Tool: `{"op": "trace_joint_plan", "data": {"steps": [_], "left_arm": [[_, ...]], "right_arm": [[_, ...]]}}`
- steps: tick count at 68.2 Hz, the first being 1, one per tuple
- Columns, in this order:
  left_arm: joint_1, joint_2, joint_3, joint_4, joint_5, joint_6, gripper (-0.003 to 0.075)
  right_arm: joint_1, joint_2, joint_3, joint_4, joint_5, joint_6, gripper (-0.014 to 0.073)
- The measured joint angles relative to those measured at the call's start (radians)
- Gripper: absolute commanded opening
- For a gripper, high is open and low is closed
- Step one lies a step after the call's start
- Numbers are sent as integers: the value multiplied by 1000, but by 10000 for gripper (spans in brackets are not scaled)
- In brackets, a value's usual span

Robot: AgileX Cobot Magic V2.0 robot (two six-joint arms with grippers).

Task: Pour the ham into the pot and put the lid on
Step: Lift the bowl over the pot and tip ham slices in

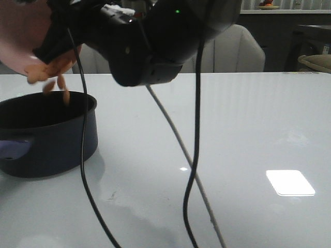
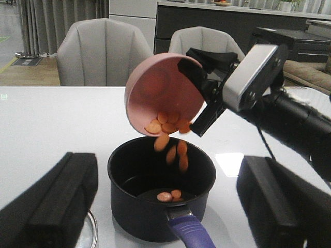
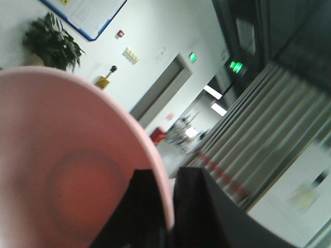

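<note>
Left wrist view, right hand (image 2: 199,111) tipping bowl (image 2: 155,93)

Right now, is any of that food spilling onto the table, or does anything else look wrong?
Nothing stands out. The right gripper tips the pink bowl above the pot, and the ham drops inside it. No slices show on the table.

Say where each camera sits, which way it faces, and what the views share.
Front: at the robot, facing forward over the table; the right arm crosses it.
Left wrist: on the left arm, facing the pot and falling ham; the open left gripper frames it, the right gripper shows.
Right wrist: on the right arm, tilted toward the walls; its fingers clamp the bowl.
All three show the bowl.
</note>
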Motion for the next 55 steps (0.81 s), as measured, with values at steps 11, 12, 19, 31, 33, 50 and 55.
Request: {"op": "trace_joint_plan", "data": {"steps": [11,12,19,31,33,50,55], "left_arm": [[0,0,0,0,0,0,582],[0,0,0,0,0,0,582],[0,0,0,0,0,0,582],[0,0,0,0,0,0,582],[0,0,0,0,0,0,582],[0,0,0,0,0,0,582],[0,0,0,0,0,0,582]], "right_arm": [[11,59,0,-14,-99,-231,134],[11,62,0,-14,-101,-238,134],[11,71,0,17,-115,-153,134],[11,51,0,136,-22,334,134],[11,41,0,145,20,415,134],[3,-81,0,170,509,747,134],[-5,-127,0,170,647,754,134]]}}
